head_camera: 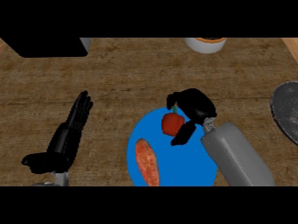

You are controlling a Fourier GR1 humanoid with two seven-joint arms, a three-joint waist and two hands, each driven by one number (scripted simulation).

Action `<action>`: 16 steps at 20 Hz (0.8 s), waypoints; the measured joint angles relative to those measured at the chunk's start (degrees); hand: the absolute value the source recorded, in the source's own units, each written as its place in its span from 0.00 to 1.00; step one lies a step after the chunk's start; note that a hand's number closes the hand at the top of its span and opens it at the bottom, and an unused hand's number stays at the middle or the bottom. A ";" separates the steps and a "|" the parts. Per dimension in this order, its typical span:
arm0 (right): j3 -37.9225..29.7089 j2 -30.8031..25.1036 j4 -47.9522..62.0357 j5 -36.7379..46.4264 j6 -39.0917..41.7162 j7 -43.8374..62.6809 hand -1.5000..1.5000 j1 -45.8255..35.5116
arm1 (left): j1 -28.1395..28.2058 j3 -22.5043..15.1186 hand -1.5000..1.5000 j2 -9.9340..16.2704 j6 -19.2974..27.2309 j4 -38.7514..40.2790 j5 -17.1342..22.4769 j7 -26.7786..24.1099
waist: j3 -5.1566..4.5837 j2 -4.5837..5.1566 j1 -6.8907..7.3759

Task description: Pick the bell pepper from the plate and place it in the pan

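From my end, nearest first: the left hand (66, 135) sits at the view's left over bare counter (144, 74), fingers straight and up, idle. Just right of it is the blue plate (183, 166), with an orange-brown elongated item (147, 162) lying on its near-left part; not my target.

The bell pepper (171, 124) is on the plate's far side, red and small. The right hand (193, 109) is over it from the right, fingers curled around the far side and thumb down the near side, but it is still open around the pepper, not yet gripping it.

My handling read: light, hollow, waxy skin, so likely slippery and a bit lopsided. I'd grab across the widest part of the body, not the stem, and keep it level.

The pan (296, 116), dark grey, is well apart at the right edge. Farther back: a white cup (206, 44) and a black box (48, 46) at the far edge.
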 measured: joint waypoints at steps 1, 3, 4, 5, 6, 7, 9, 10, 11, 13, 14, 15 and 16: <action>-1.85 -0.22 -0.70 0.29 -1.53 3.06 1.00 1.01 | 0.09 0.20 0.50 -0.05 0.28 0.11 -0.08 -0.04 | 0.01 -0.06 -0.59; -5.79 -1.00 -2.85 0.68 -4.23 9.09 1.00 2.98 | 0.53 0.68 0.50 -0.04 0.56 0.36 0.04 -0.22 | 0.02 -0.29 -1.93; -6.98 -1.23 -4.42 1.54 -6.12 11.88 1.00 4.20 | 0.81 0.83 0.50 0.09 0.57 0.21 0.07 -0.27 | 0.02 -0.36 -2.14; -7.74 -1.38 -6.54 2.56 -7.84 14.49 1.00 5.50 | 1.18 0.86 0.50 0.08 0.59 0.25 0.08 -0.39 | 0.02 -0.45 -2.35; -8.46 -1.72 -8.99 3.57 -9.11 16.92 1.00 6.41 | 1.16 0.95 0.50 0.15 0.77 0.02 -0.06 -0.29 | 0.03 -0.47 -2.36; -9.18 -1.82 -11.70 4.43 -10.30 19.25 1.00 7.05 | 1.03 1.05 0.50 0.15 0.91 -0.20 -0.08 -0.07 | 0.03 -0.49 -2.34; -9.87 -1.77 -17.98 6.11 -11.85 23.43 1.00 8.60 | 0.57 0.95 0.50 -0.02 0.95 -0.11 -0.13 0.12 | 0.03 -0.45 -2.22; -10.21 -1.72 -21.36 6.62 -12.66 24.99 1.00 9.99 | 0.44 0.71 0.50 -0.27 1.02 0.13 -0.27 0.15 | 0.03 -0.42 -2.20; -10.55 -1.58 -24.65 7.21 -13.16 26.74 1.00 11.02 | 0.44 0.36 0.50 -0.56 1.20 0.24 -0.58 -0.05 | 0.04 -0.34 -1.97; -10.68 -1.02 -31.05 8.67 -13.84 30.18 1.00 13.74 | -0.05 0.48 0.50 -0.48 0.91 0.93 -0.55 -0.28 | 0.05 -0.14 -1.38; -11.28 -1.10 -33.88 8.75 -13.98 31.27 1.00 15.33 | -0.23 -0.05 0.50 -0.92 1.18 1.01 -0.98 -0.26 | 0.06 -0.03 -1.05; -11.69 -0.44 -35.94 8.93 -14.30 32.72 1.00 15.97 | -0.54 0.19 0.50 -0.65 0.58 1.51 -0.69 -0.66 | 0.07 0.09 -0.70; -11.93 0.02 -38.43 9.32 -14.30 34.28 1.00 17.25 | -0.38 -0.13 0.50 -0.84 0.57 1.28 -0.79 -0.61 | 0.08 0.17 -0.38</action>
